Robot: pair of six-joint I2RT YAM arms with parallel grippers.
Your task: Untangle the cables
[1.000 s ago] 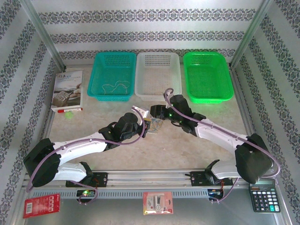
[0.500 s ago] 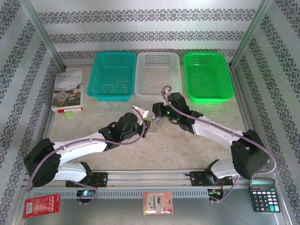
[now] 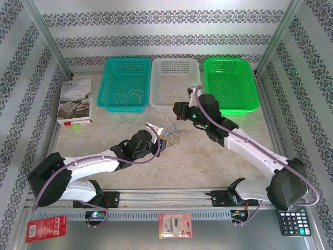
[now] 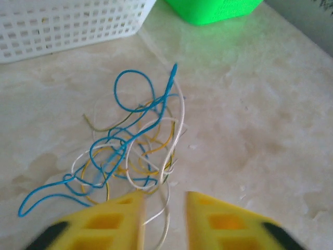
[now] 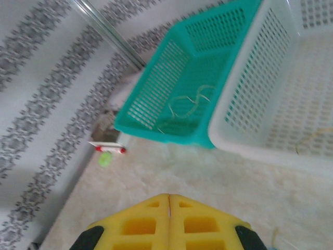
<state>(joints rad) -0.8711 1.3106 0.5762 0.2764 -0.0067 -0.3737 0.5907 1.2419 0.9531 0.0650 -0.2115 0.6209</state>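
We judge the job barely begun: one pale wire (image 3: pixel 128 96) lies in the teal basket (image 3: pixel 110 83), upper left, while the cables (image 4: pixel 130 151) sit knotted mid-frame on the table (image 3: pixel 197 166). Our left pincer (image 4: pixel 165 203) stands apart just below them; the right pincer (image 5: pixel 169 203) is pressed together, seemingly empty.

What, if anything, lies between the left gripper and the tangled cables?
Nothing visible. The left gripper stands open at the near edge of the cables on the table. One whitish strand trails between its fingers.
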